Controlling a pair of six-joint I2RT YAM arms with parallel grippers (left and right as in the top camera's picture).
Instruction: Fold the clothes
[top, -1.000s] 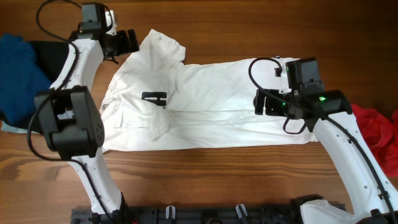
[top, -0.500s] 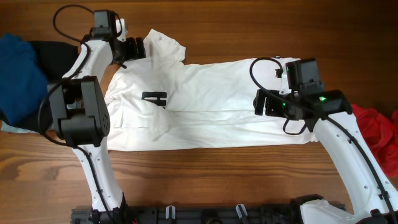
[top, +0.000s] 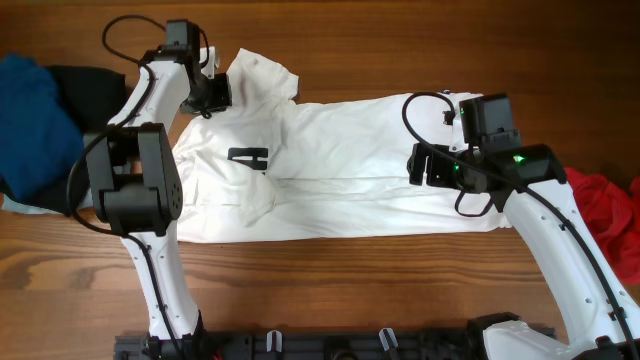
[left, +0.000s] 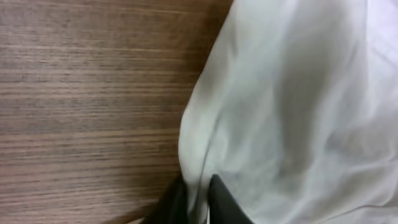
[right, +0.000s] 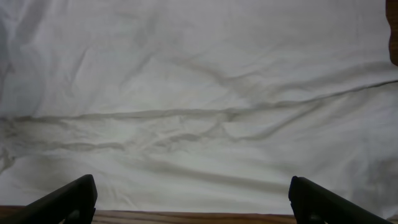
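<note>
The white T-shirt (top: 340, 170) lies spread across the middle of the table (top: 330, 290); its black lettering (top: 248, 157) is creased and unreadable. The left gripper (left: 196, 198) pinches the shirt's far-left edge. The right gripper (top: 420, 165) hangs spread wide over the shirt's right half.

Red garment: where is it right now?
Overhead view: the red garment lies bunched at the far right edge, cut off by the frame, just outside the right arm, right of the white T-shirt.
</note>
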